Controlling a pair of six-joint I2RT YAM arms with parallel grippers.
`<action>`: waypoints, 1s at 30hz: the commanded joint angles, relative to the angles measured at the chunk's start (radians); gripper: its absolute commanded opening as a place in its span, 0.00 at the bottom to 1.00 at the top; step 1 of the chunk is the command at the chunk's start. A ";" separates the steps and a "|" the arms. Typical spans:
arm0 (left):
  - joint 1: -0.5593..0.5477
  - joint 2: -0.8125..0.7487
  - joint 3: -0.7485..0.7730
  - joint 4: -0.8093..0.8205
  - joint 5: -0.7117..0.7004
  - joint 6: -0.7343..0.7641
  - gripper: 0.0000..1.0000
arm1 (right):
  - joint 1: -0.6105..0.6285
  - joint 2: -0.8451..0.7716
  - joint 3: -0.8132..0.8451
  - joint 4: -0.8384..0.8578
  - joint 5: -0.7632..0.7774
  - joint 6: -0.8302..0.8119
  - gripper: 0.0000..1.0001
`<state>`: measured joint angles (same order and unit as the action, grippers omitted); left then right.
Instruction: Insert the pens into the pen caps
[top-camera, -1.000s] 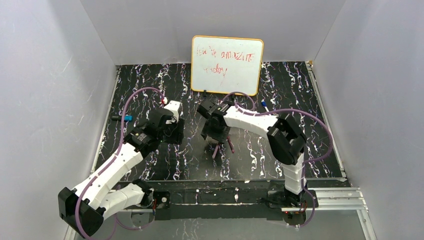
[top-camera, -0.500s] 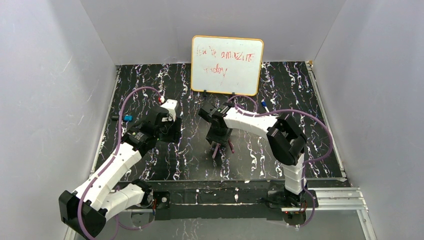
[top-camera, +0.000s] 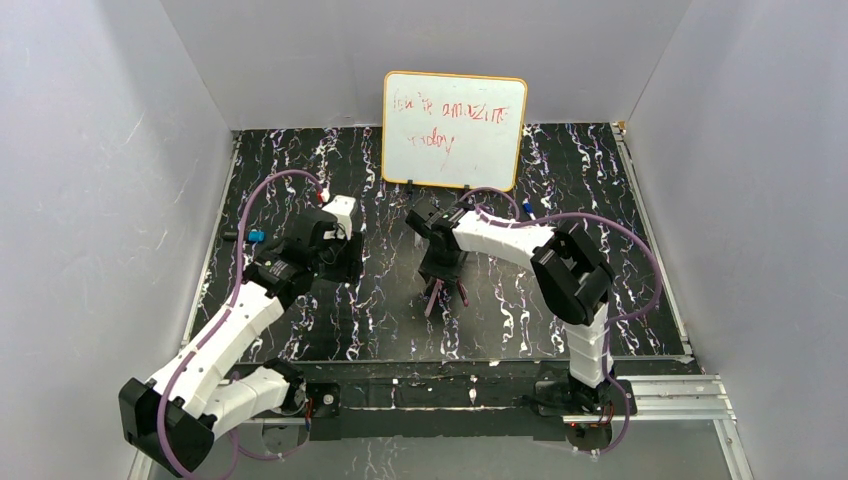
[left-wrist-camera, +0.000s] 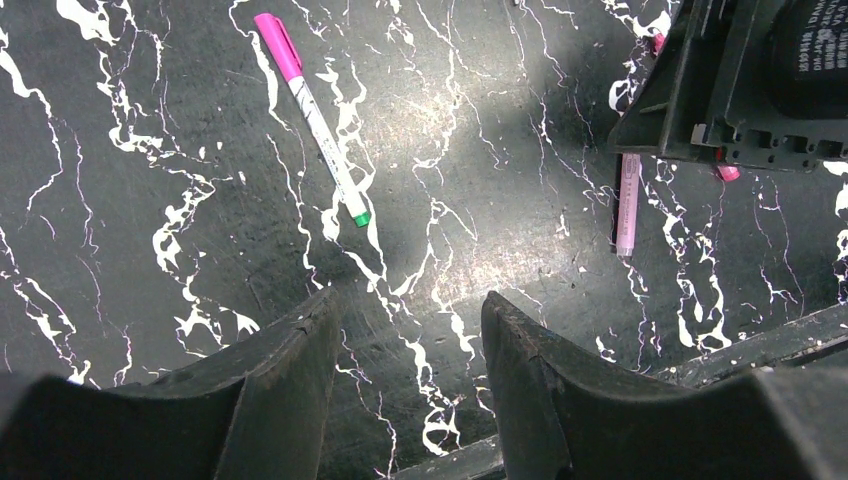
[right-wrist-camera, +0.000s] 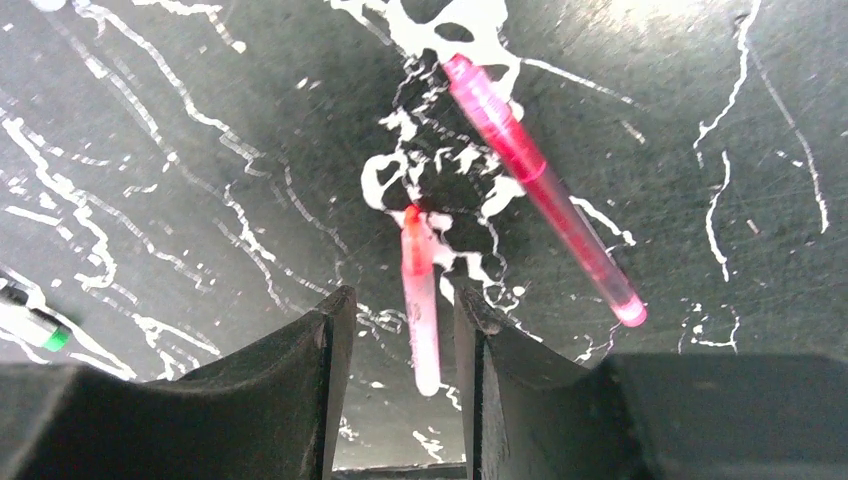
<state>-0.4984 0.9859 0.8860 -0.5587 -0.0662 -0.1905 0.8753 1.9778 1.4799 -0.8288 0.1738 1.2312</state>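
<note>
Right tool (right-wrist-camera: 398, 305) part open, its fingers straddling one pale pink pen (right-wrist-camera: 420, 310) lying on the surface (right-wrist-camera: 200, 150); contact unclear. Second pink pen (right-wrist-camera: 540, 190) just beside, apart. Left tool (left-wrist-camera: 410, 305) half open, empty. One white pen (left-wrist-camera: 318, 140) ahead of it.

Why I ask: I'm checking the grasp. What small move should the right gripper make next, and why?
Probably close the right gripper on the short pale pink pen. That pen lies on the black marbled mat between the fingers, which stand apart either side and do not clamp it. The longer magenta pen lies outside the fingers, so closing should not catch it.
</note>
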 joint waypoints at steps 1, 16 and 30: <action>0.009 0.002 0.042 -0.029 0.013 0.012 0.52 | -0.011 0.017 -0.010 0.008 -0.010 -0.023 0.49; 0.013 0.006 0.032 -0.032 0.026 0.014 0.52 | -0.011 0.049 -0.052 0.043 -0.056 -0.041 0.40; 0.014 -0.103 -0.033 0.123 0.350 0.063 0.50 | 0.003 -0.007 -0.010 0.046 0.005 -0.146 0.06</action>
<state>-0.4915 0.9558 0.8856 -0.5140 0.1246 -0.1570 0.8650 2.0056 1.4418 -0.7788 0.1036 1.1400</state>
